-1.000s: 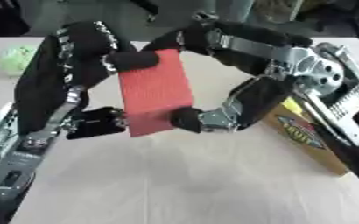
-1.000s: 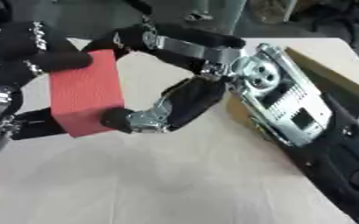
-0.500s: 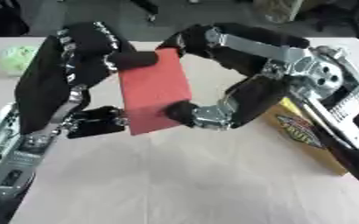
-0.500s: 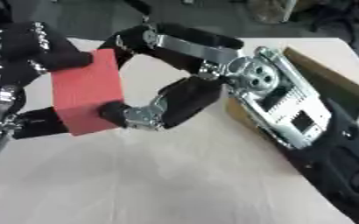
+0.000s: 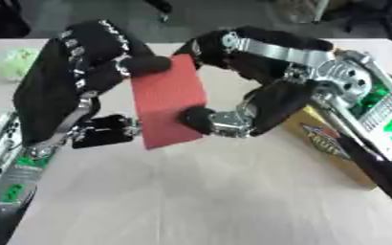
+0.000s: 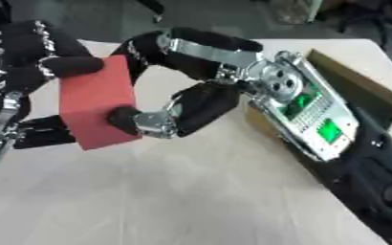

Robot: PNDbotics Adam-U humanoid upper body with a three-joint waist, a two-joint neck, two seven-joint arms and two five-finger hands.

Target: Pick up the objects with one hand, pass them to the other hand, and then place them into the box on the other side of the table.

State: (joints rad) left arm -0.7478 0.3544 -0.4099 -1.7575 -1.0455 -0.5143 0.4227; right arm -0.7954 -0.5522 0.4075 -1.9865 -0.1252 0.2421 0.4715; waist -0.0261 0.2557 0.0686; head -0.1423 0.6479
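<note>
**Red block held between both hands above the table**

Red block (image 5: 168,106), seen from the left eye: held up off the pale table (image 5: 199,196), tilted, a broad flat face turned toward the camera; gripped from the left by the left hand (image 5: 91,57), fingers curled over the upper left edge, thumb lower down at the block's left side; met from the right by the right hand (image 5: 258,95), fingers arched over the top right corner, thumb tip pressed against the lower right of the red face; so pinched by both hands at once. Off to the far left, a pale green round thing (image 5: 14,63) lying on the table, well apart from the hands. Just beside the right wrist, a cardboard box (image 5: 333,143) with a printed label on its near wall, largely covered by the right forearm with its silver housing and green lights.

Seen from the right eye: same block (image 6: 97,107) at left of centre, its lower corner over the table without touching it, as far as can be told; left hand (image 6: 40,52) wrapped round the upper left part, right hand (image 6: 191,76) curled round the top and front. Box (image 6: 358,86) shown open-topped along the table's right edge, inner wall visible, its near part hidden behind the right forearm. Contents of the box impossible to make out.
</note>
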